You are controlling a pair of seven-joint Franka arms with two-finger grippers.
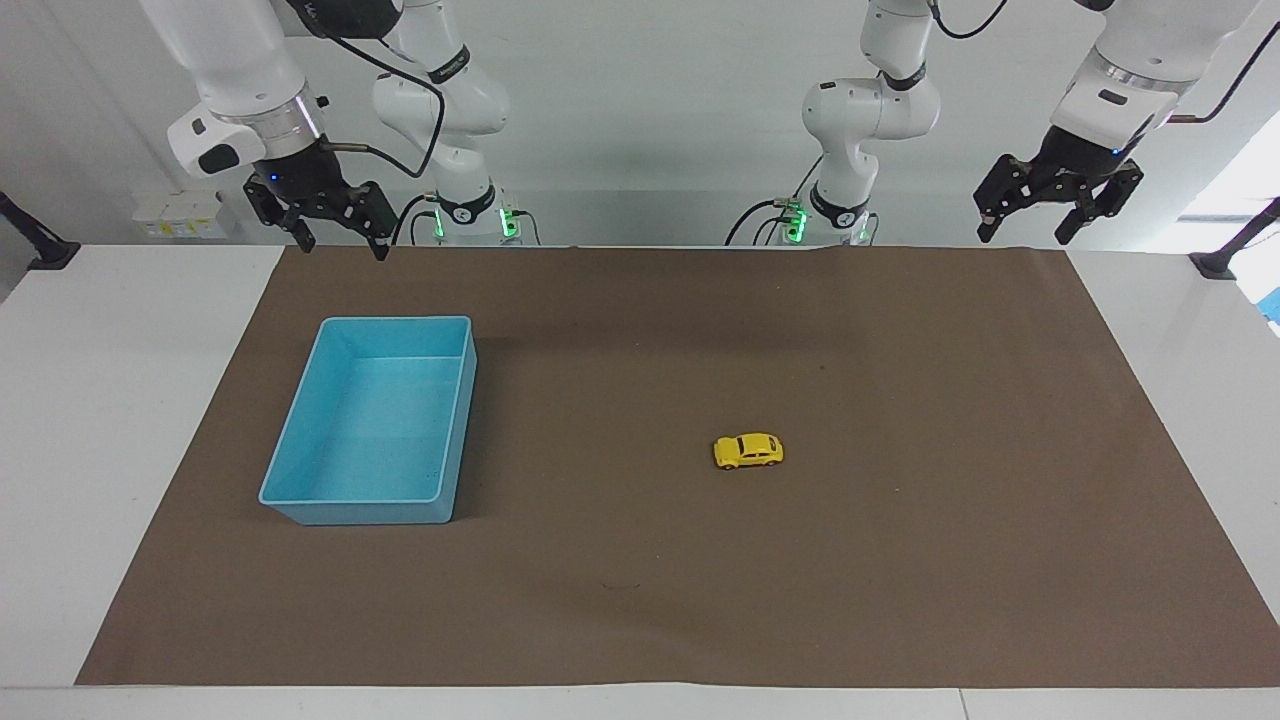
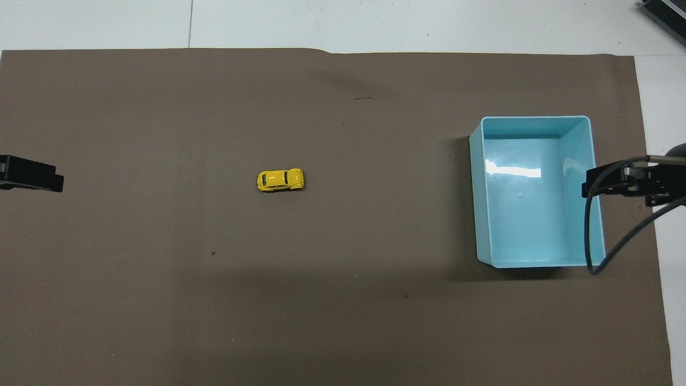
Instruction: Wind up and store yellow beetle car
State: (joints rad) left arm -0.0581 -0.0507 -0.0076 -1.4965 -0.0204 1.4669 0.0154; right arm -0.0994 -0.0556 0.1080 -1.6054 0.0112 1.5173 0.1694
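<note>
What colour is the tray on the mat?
Light blue tray, inside and out; clearest in the overhead view.

Overhead, the picture's edges cut off both the left claw (image 2: 32, 179) and the right claw (image 2: 616, 182).

No text or label can be read.

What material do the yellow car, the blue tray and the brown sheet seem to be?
Yellow beetle car: glossy painted metal or plastic; its roof glints. Blue tray: smooth shiny plastic; a bright reflection lies inside. Brown sheet: matte paper, probably; its edge ripples.
</note>
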